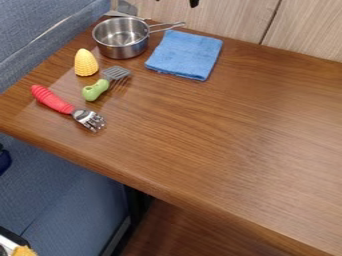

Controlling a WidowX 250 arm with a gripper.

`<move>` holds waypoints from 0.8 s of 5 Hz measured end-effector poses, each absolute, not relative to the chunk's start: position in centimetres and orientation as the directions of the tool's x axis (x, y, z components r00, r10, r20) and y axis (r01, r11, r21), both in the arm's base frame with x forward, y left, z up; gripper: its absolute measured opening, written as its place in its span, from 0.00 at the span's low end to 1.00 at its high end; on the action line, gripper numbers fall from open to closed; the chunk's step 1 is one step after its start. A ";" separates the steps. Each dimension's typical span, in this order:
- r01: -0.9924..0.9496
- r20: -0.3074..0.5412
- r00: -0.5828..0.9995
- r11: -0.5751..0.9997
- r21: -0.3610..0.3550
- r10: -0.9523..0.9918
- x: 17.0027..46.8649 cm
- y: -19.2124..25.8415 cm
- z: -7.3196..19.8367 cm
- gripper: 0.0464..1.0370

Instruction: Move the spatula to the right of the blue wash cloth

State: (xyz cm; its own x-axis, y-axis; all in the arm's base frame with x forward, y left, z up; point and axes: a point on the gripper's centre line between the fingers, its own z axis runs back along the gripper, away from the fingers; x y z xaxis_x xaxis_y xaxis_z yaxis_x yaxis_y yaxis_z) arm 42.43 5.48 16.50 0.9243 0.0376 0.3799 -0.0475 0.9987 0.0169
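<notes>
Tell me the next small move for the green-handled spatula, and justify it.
I'd grip the spatula by its green handle and lift it straight up. It lies flat on the wood, left of the blue cloth, so dragging it directly rightward would probably ruck the cloth.

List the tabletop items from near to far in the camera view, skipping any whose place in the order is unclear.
Red-handled fork, green-handled spatula, yellow toy corn, metal saucepan.
</notes>
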 end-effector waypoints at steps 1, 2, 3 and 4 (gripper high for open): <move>-0.045 0.334 0.942 0.999 0.013 0.038 42.2 5.4 14.6 0.96; -0.044 0.287 0.957 0.999 0.019 0.037 40.7 5.7 12.2 0.96; -0.062 0.312 0.948 0.998 0.011 0.055 39.6 7.2 13.1 0.96; -0.046 0.314 0.949 0.999 0.015 0.038 37.9 8.4 13.4 0.96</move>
State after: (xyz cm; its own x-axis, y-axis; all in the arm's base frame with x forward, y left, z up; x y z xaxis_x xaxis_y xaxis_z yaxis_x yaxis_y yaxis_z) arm 37.92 8.39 13.37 0.9487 0.0385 0.3140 -0.0456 0.9988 0.0153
